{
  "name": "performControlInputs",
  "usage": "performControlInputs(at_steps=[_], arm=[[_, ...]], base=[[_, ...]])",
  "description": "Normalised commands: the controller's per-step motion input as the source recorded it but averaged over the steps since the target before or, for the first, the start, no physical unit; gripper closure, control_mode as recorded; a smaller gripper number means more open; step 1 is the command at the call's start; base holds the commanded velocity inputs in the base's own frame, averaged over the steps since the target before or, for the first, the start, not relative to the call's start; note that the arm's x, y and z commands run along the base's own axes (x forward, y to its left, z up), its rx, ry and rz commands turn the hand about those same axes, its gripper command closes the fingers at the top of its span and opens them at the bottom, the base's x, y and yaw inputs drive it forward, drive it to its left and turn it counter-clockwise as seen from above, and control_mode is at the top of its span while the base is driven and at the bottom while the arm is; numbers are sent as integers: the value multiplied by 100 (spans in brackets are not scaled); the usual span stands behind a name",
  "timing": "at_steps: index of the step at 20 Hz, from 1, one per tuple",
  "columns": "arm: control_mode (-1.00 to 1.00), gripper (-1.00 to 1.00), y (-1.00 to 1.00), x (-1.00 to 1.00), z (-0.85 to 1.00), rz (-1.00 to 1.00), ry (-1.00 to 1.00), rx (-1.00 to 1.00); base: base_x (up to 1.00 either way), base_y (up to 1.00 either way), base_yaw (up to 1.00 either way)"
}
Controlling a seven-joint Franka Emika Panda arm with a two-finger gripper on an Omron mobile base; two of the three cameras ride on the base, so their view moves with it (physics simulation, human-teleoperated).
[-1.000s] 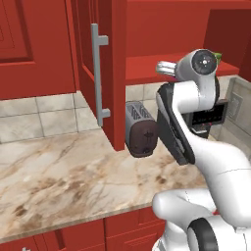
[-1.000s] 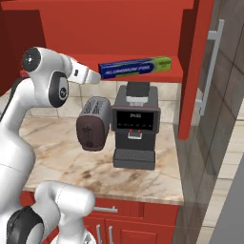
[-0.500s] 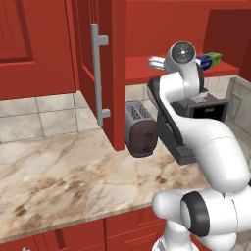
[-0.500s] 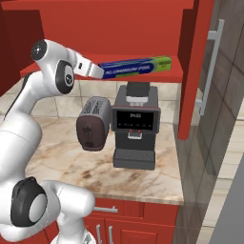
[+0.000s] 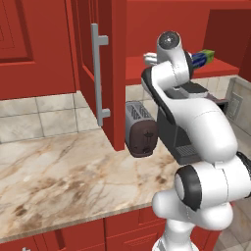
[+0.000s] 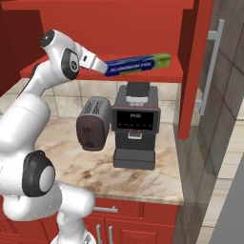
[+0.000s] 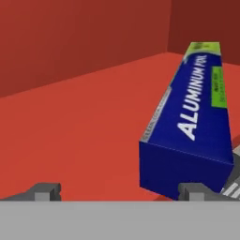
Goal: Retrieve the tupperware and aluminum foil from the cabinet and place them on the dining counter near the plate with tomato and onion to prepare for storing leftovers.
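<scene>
Arm reached in, fingers (image 7: 187, 191) wide, aluminum foil (image 7: 193, 129) end

Home kitchen: red cabinet (image 5: 105, 73), marble counter (image 5: 63, 181), tiled wall, toaster (image 6: 94, 123) & coffee machine (image 6: 136, 126).

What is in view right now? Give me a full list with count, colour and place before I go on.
aluminum foil: one, dark blue carton with green end, lying on the cabinet shelf.
cabinet: one, glossy red, door open, grey bar handle, above the counter.
toaster: one, grey and dark brown, on the counter left of the coffee machine.
coffee machine: one, black and grey, on the counter under the shelf.
counter: one, beige-brown veined marble, over red drawer units.
wall tiles: pale grey, behind the counter.
gripper: one, dark fingertips, open, at the near end of the foil carton.
arm: one, white, reaching up to the shelf.
</scene>
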Motion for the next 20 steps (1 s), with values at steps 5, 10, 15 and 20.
performControlInputs(at_steps=[5, 10, 15, 20], arm=[[-100, -100, -31, 6, -11, -13, 0, 0], [-100, -100, -24, -22, -27, -14, -1, 0], [-100, -100, -29, -7, -15, -13, -2, 0], [-100, -100, -49, 22, 0, -3, 0, 1]], base=[[0, 0, 0], [0, 0, 0], [0, 0, 0], [0, 0, 0]])
